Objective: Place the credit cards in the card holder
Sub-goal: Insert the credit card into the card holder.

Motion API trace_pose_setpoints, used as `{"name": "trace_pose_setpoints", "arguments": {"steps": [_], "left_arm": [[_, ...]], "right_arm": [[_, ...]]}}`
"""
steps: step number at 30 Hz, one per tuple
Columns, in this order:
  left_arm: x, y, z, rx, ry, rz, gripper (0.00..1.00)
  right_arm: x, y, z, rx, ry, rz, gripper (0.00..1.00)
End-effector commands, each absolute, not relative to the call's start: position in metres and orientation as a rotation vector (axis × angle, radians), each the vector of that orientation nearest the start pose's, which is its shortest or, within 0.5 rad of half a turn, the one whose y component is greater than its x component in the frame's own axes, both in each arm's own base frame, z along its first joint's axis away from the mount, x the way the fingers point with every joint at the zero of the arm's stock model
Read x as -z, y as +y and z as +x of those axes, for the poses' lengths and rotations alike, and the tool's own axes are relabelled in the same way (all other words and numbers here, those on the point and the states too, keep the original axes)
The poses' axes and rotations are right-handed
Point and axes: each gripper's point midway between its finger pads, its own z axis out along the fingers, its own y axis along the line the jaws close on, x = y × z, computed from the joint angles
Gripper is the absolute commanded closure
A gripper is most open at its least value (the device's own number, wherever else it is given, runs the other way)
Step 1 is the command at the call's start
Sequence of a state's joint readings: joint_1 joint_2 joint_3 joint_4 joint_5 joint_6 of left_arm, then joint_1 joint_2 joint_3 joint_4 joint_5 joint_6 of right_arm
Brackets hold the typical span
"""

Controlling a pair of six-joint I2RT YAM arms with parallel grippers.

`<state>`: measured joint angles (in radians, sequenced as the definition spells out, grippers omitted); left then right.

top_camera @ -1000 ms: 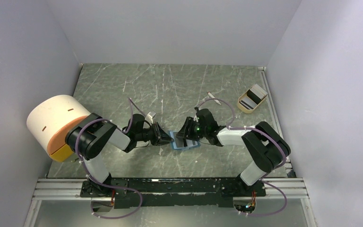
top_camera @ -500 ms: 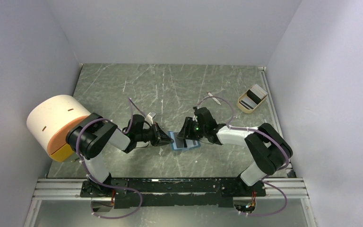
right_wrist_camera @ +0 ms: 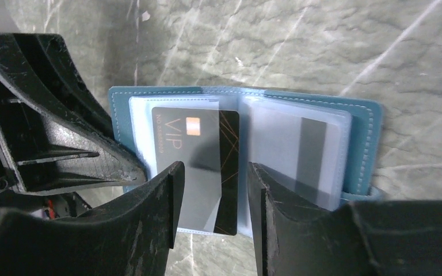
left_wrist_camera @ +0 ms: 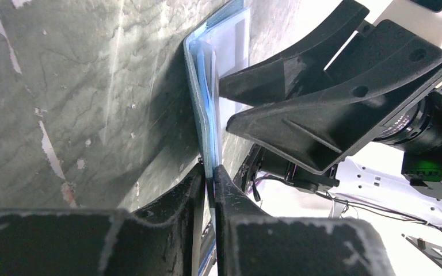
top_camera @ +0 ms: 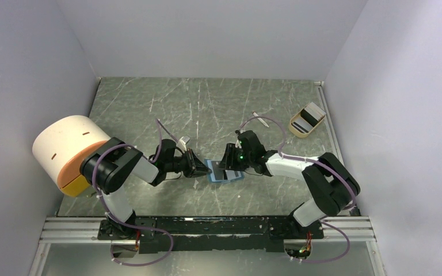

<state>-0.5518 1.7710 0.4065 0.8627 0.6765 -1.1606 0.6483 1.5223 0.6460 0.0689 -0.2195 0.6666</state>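
Note:
The teal-blue card holder (top_camera: 225,174) lies open on the table between both arms. My left gripper (left_wrist_camera: 208,172) is shut on the edge of its left cover (left_wrist_camera: 202,109), seen end-on. In the right wrist view the card holder (right_wrist_camera: 364,138) shows its clear sleeves. A dark credit card marked VIP (right_wrist_camera: 198,146) lies on the left page, partly under a sleeve. Another pale credit card with a dark stripe (right_wrist_camera: 312,155) sits in the right sleeve. My right gripper (right_wrist_camera: 212,172) hangs open just above the dark card, a finger on each side, gripping nothing.
A small tan tray (top_camera: 307,122) with more cards stands at the back right. A thin white stick (top_camera: 259,117) lies behind the right arm. A big white and orange drum (top_camera: 69,150) fills the left side by the wall.
The right arm has shifted slightly over the card holder. The left gripper stays clamped on the cover in the same place.

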Motion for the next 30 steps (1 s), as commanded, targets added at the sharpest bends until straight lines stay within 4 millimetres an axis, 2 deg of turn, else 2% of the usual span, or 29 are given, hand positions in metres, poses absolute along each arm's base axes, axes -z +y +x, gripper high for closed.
{"name": "trace_pose_setpoints", "arguments": {"steps": [1, 8, 14, 17, 22, 30], "left_arm": [[-0.048, -0.297, 0.214, 1.626, 2.402, -0.188, 0.83], [-0.048, -0.297, 0.216, 1.612, 2.404, -0.178, 0.79], [-0.051, -0.296, 0.215, 1.583, 2.419, -0.145, 0.72], [-0.055, -0.294, 0.215, 1.564, 2.426, -0.133, 0.70], [-0.060, -0.289, 0.216, 1.490, 2.441, -0.103, 0.66], [-0.070, -0.286, 0.223, 1.404, 2.440, -0.057, 0.66]], "right_arm": [[-0.017, 0.270, 0.230, -0.944, 2.573, -0.076, 0.52], [-0.028, 0.290, 0.221, -1.169, 2.511, -0.051, 0.57], [-0.036, 0.299, 0.214, -1.280, 2.491, -0.055, 0.67], [-0.032, 0.292, 0.212, -1.219, 2.528, -0.079, 0.66], [-0.039, 0.274, 0.222, -1.094, 2.520, -0.094, 0.57], [-0.045, 0.257, 0.228, -0.961, 2.504, -0.124, 0.59]]}}
